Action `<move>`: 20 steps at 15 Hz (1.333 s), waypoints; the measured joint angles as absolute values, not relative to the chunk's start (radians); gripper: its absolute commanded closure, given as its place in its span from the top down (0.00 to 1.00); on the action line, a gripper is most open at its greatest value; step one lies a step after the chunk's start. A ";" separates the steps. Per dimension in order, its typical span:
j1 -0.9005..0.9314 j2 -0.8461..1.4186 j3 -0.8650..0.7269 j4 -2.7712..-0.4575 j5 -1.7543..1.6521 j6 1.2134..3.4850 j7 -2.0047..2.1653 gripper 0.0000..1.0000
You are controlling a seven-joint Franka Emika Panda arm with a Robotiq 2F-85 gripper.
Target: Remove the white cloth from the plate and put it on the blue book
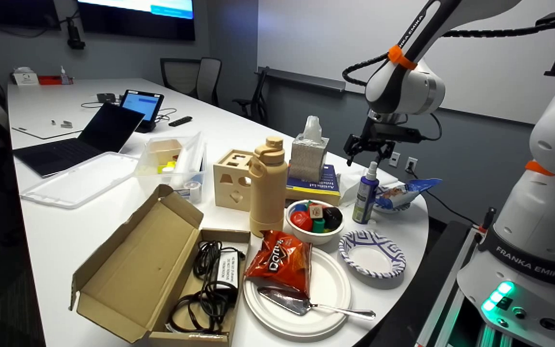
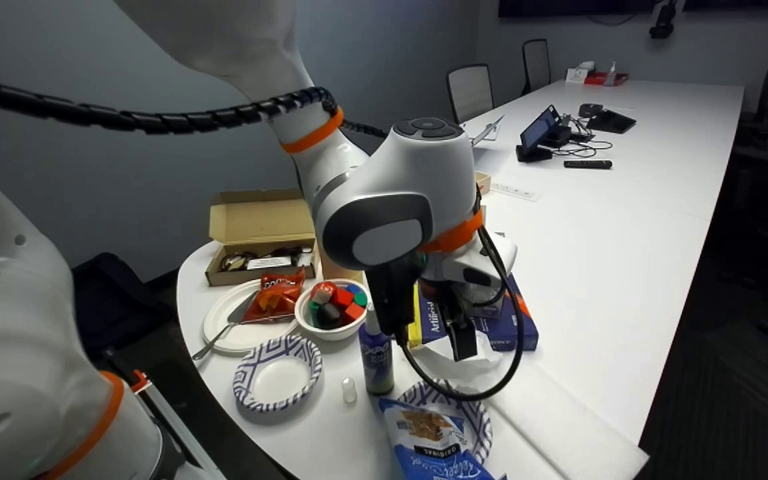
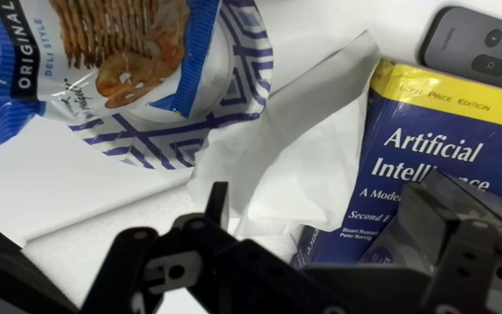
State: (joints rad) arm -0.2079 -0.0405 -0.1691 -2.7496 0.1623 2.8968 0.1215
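The white cloth [image 3: 307, 174] is a crumpled thin sheet lying between the patterned plate and the blue book. In the wrist view it meets the plate's rim and overlaps the book's near edge; I cannot tell if it rests on either. It also shows in both exterior views [image 1: 350, 185] [image 2: 471, 367]. The blue book [image 3: 434, 139] has a yellow band and lies flat. The purple-and-white plate [image 3: 251, 83] holds a blue pretzel bag [image 3: 124, 56]. My gripper [image 3: 326, 205] is open and empty, held above the cloth and book, also in both exterior views [image 1: 366, 154] [image 2: 432, 343].
A tissue box [image 1: 308, 156] stands on the book. A purple spray bottle [image 1: 365, 197] stands beside the plate. A white foam sheet [image 2: 567, 420] lies under the cloth. A bowl of blocks [image 1: 313, 236], a tan bottle [image 1: 269, 193] and another patterned plate [image 1: 373, 255] are nearby.
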 measured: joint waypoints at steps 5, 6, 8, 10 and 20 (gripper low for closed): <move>-0.208 0.014 -0.171 -2.727 0.240 2.936 0.067 1.00; -0.208 0.027 -0.170 -2.719 0.258 2.941 0.053 1.00; -0.208 0.053 -0.170 -2.700 0.283 2.948 0.035 0.98; -0.210 0.078 -0.170 -2.682 0.293 2.957 0.028 0.73; -0.232 0.161 -0.165 -2.626 0.300 2.972 0.018 0.02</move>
